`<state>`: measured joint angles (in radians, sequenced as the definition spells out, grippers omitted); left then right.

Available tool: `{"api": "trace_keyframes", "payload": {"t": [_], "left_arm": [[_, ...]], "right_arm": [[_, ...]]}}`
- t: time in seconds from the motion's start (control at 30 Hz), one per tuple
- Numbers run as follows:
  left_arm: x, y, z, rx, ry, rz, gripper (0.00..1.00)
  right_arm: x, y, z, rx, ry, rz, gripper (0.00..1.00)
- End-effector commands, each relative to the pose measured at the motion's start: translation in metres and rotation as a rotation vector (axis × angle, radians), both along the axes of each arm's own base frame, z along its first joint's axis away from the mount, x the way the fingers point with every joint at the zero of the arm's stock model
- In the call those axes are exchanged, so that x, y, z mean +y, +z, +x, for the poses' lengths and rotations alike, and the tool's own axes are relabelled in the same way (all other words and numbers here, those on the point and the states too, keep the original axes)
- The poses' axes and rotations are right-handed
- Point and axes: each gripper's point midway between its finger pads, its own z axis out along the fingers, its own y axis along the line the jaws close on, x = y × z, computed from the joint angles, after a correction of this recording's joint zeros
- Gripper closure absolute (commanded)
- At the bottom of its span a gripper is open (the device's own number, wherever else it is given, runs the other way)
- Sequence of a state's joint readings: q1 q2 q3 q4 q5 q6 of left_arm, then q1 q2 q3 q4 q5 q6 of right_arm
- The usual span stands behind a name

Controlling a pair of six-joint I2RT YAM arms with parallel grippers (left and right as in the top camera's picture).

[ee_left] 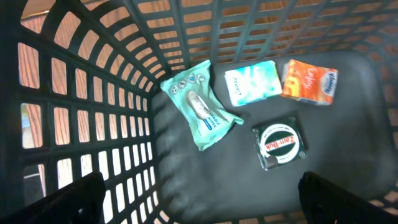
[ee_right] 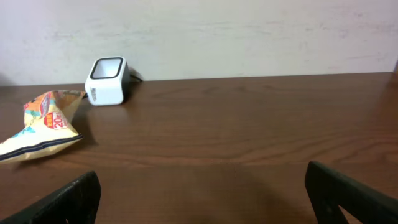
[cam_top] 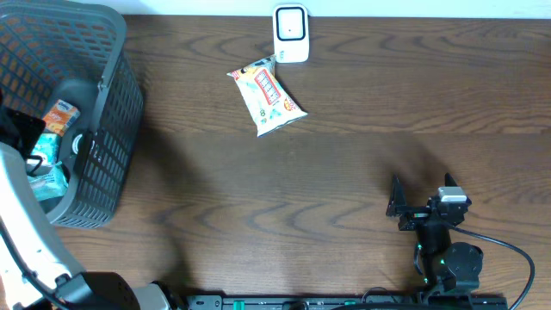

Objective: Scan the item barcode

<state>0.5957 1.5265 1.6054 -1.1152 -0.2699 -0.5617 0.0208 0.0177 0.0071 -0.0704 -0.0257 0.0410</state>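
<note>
My left claw (ee_left: 199, 204) hangs inside the grey basket (ee_left: 81, 112), looking down at its dark floor. 4 packs lie there below me, none touching my fingers: a green wipes pack (ee_left: 199, 112) toward the left wall, a pale teal pack (ee_left: 252, 83) just beside it, an orange pack (ee_left: 310, 81) to the right of that, and a dark pack with a round label (ee_left: 281, 144) nearest my right finger. The teal and orange packs lie side by side and may touch at the edge. My 2 left fingertips (ee_left: 74, 199) show only at the bottom corners of the view, spread as wide as they go, and grasp nothing.

My right claw (cam_top: 399, 205) sits low over the brown table (cam_top: 344, 155), well apart from everything else. Far across the table from it, toward my left, lies the snack bag (cam_top: 267, 96), flat and a little crumpled, with one corner just beside the white scanner (cam_top: 291, 34) at the table's back edge; I cannot tell if they touch. In the right wrist view the snack bag (ee_right: 43, 124) is at the far left and the scanner (ee_right: 107, 81) stands against the wall. This claw also gapes fully and holds nothing.
</note>
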Motion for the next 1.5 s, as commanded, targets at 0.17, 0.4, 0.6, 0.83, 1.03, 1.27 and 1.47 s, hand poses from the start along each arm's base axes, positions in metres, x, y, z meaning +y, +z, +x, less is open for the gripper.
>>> {"api": "trace_keyframes", "payload": {"t": [0.17, 0.4, 0.6, 0.83, 1.03, 1.27, 1.47], "left_arm": [[0.001, -0.016, -0.01, 0.072, 0.054, -0.031, 0.02], [-0.003, -0.018, -0.007, 0.061, 0.041, -0.059, 0.02], [-0.007, -0.021, -0.012, 0.081, 0.039, -0.079, 0.02], [-0.007, -0.024, -0.012, 0.086, 0.039, -0.081, 0.02], [-0.008, -0.025, -0.013, 0.089, 0.039, -0.083, 0.02], [-0.008, -0.025, -0.012, 0.088, 0.04, -0.083, 0.02], [-0.017, -0.028, -0.004, 0.05, 0.013, -0.138, 0.02]], "right_arm": [[-0.003, -0.002, 0.0, 0.007, -0.017, 0.009, 0.01], [-0.003, -0.002, 0.0, 0.007, -0.017, 0.009, 0.01], [-0.003, -0.002, 0.0, 0.007, -0.017, 0.009, 0.01], [-0.003, -0.002, 0.0, 0.007, -0.017, 0.009, 0.01], [-0.003, -0.002, 0.0, 0.006, -0.017, 0.009, 0.01], [-0.003, -0.002, 0.0, 0.006, -0.017, 0.009, 0.01], [-0.003, -0.002, 0.0, 0.007, -0.017, 0.009, 0.01]]}}
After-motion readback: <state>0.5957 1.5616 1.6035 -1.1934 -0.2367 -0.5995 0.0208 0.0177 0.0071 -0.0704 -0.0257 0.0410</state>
